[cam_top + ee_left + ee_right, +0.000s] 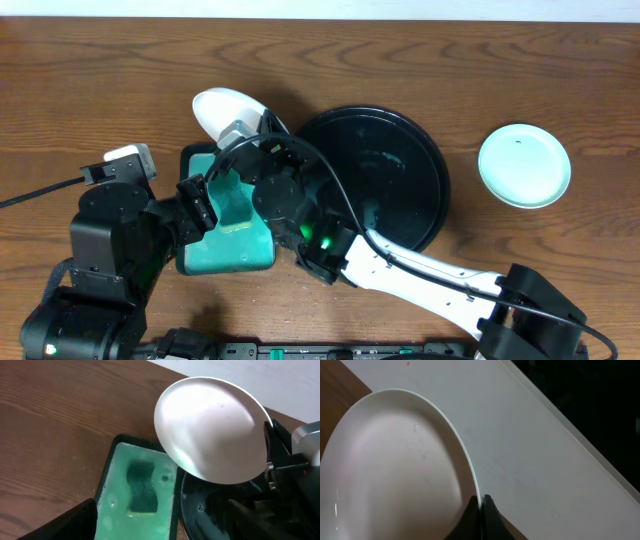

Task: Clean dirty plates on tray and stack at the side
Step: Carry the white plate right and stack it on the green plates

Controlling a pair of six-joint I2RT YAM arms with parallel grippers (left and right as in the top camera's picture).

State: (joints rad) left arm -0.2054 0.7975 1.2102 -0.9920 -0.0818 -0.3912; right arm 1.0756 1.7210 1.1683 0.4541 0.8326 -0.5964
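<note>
Pinching plate point(395, 470) rim, right jaws clamped

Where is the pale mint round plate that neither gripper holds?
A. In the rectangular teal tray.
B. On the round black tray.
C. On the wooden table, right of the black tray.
C: the pale mint round plate lies flat on the wooden table, apart from the round black glossy tray.
</note>
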